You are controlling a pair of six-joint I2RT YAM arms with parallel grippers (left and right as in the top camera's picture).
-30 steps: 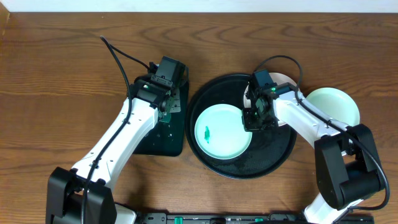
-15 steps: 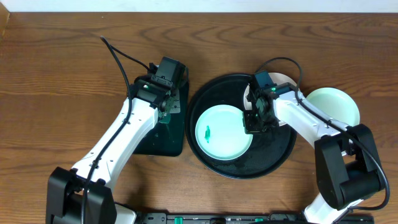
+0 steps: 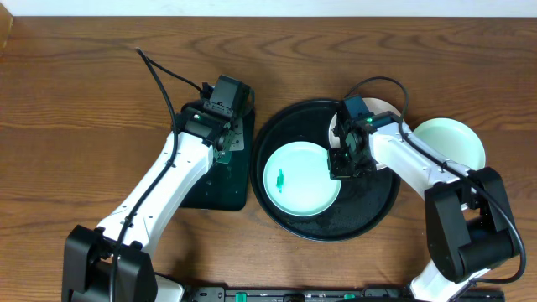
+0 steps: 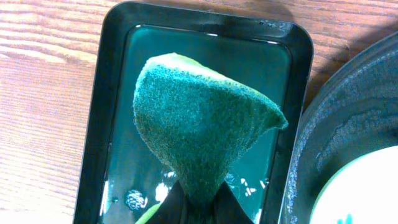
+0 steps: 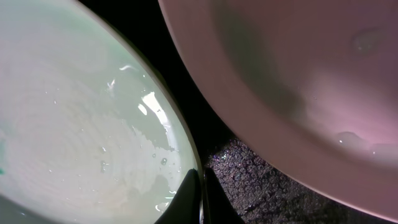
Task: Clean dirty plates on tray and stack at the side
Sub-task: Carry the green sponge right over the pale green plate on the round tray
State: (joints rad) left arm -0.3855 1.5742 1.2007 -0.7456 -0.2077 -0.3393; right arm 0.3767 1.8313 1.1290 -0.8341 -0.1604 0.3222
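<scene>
Grip for scrubbing: right gripper [image 5: 200,186], pinched shut on rim of mint plate [image 3: 304,189] inside tray [image 3: 369,216], should hold firm while left gripper [image 4: 198,200], clamped on sponge [image 4: 199,118] beside tray, wipes smear [image 3: 278,179].

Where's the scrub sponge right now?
Pinched in the left claw, the sponge hangs over the small rectangular tray, just left of the round black tray in the overhead view.
</scene>
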